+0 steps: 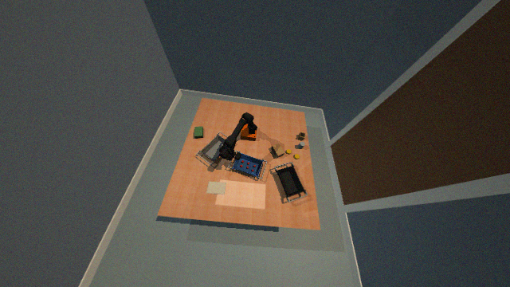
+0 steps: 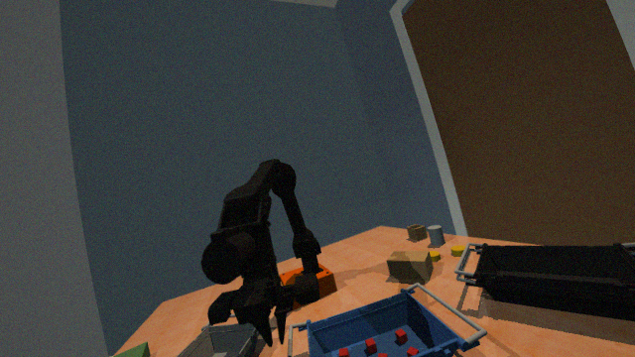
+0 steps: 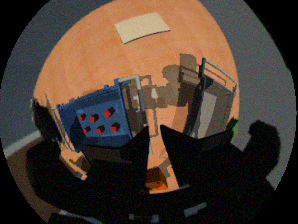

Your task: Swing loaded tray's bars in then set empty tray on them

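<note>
My end effector (image 2: 272, 331) hangs narrow and empty, tips down in the gap between trays. Blue loaded tray (image 2: 392, 322) lies just right of it, lower centre of the exterior frame; its near bar (image 2: 294, 337) is swung out beside my fingers. Grey empty tray (image 2: 223, 342) sits left on the counter (image 2: 357, 278).

The orange bench (image 1: 191, 199) carries 3 trays in a row: grey (image 1: 209, 151), blue (image 1: 259, 165) with red blocks (image 1: 249, 163), and black (image 1: 290, 180). The black arm (image 1: 238, 131) reaches from its orange base (image 1: 252, 136) down between the grey and blue trays. A green block (image 1: 198, 131) lies near the bench's left edge, 1 pale sheet (image 1: 241, 194) in front.
</note>
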Motion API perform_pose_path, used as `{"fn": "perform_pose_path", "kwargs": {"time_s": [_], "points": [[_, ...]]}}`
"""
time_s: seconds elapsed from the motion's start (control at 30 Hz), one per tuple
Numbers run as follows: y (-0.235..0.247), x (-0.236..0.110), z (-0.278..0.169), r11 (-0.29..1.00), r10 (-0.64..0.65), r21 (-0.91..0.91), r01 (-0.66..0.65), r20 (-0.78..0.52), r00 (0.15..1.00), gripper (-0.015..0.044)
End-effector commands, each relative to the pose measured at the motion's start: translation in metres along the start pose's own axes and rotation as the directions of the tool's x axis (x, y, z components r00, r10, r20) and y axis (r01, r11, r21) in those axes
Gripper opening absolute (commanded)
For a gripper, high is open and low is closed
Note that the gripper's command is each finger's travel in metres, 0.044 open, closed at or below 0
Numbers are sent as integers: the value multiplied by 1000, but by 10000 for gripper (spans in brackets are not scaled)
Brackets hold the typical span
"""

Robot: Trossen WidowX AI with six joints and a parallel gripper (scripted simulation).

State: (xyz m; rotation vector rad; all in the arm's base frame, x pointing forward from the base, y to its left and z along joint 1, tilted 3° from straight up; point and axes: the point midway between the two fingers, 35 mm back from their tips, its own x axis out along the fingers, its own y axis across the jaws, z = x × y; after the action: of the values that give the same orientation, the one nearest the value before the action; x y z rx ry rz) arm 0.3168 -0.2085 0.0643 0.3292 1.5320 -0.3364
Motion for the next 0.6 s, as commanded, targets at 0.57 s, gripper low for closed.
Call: {"fn": "perform_pose_path", "kwargs": {"time_s": [0.57], "points": [[15,59,-6,997,27,-74,-28,-15,1000,82]]}}
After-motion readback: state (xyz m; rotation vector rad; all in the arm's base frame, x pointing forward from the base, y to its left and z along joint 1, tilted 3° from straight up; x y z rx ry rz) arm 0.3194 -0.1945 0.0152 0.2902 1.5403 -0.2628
